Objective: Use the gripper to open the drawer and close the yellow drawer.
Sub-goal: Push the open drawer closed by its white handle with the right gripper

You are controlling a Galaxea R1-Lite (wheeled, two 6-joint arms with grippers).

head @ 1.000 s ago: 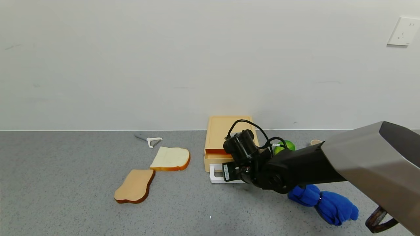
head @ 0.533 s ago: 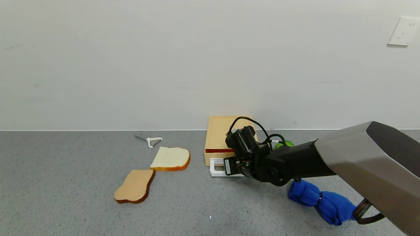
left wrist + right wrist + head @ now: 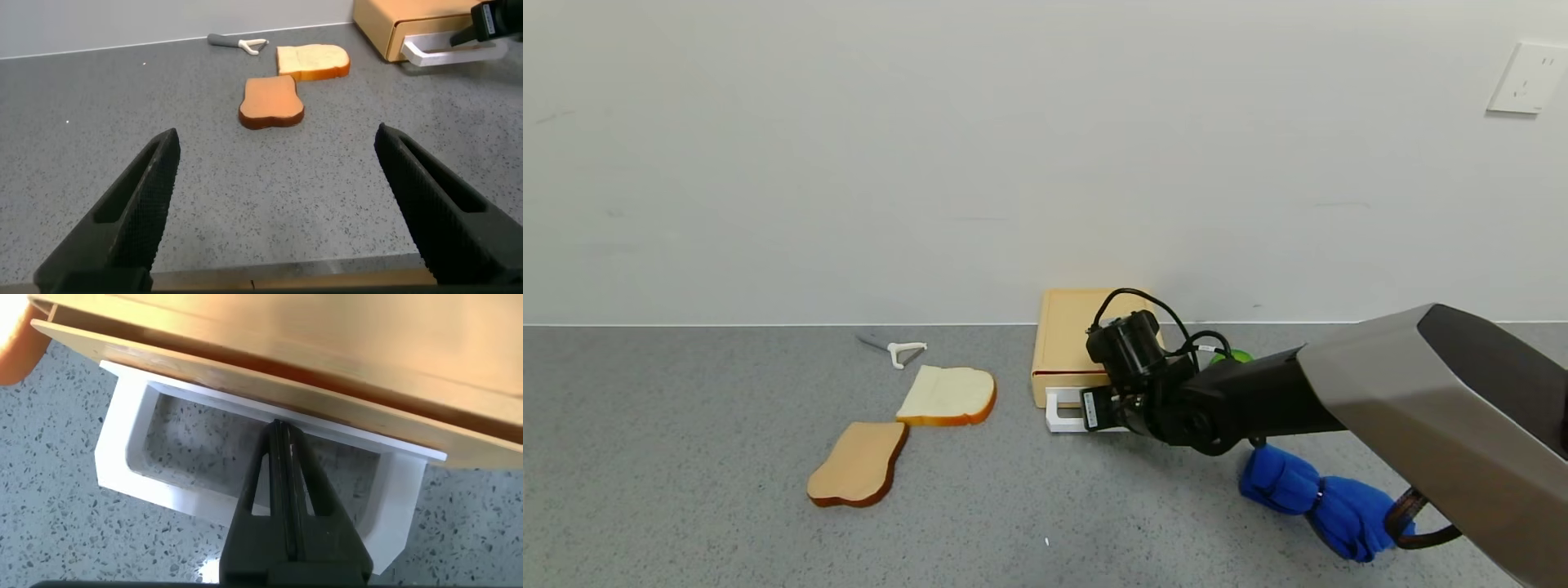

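The pale yellow drawer box (image 3: 1068, 331) stands by the back wall, its drawer front still slightly out from the box. Its white loop handle (image 3: 1062, 413) sticks out toward me. My right gripper (image 3: 1104, 407) is at the handle. In the right wrist view the right gripper (image 3: 282, 433) is shut, its tip inside the white handle (image 3: 122, 453) and against the drawer front (image 3: 245, 363). My left gripper (image 3: 276, 139) is open and empty, high over the table's front edge. The box (image 3: 392, 20) also shows far off in the left wrist view.
Two bread slices (image 3: 947, 394) (image 3: 859, 462) lie left of the box, with a white peeler (image 3: 900, 351) behind them. A blue cloth (image 3: 1327, 502) lies under my right arm. A green object (image 3: 1235, 356) sits right of the box.
My right gripper has moved toward the wall, pushing the handle. The drawer has slid in, and the dark gap at its front has narrowed.
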